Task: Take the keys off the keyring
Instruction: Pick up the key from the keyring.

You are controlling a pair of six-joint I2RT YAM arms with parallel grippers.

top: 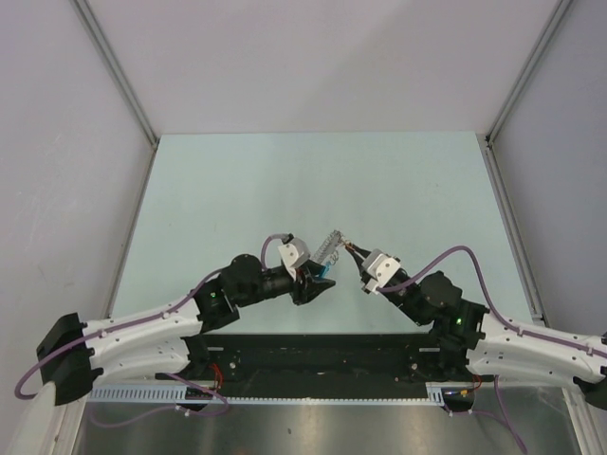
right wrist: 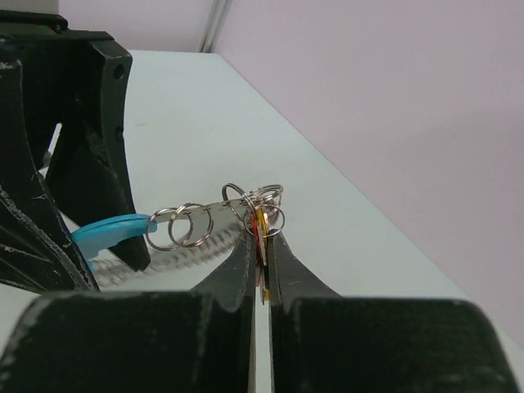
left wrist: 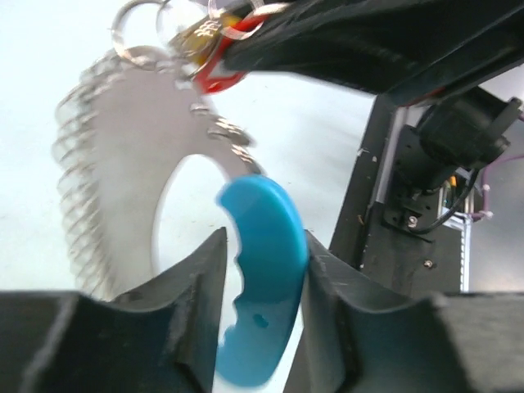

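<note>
The left gripper is open around the blue arc of the keyring, a jaw on each side. At about two o'clock from it, the right gripper is pinched tight on the red-headed key. The coiled links run between the two tools. Whether that pinch also traps a small split ring is hard to say; the metal crowds together there. The bundle sits toward six o'clock of the pale green table. Beyond, at twelve o'clock, plain grey walls rise behind metal rails.
</note>
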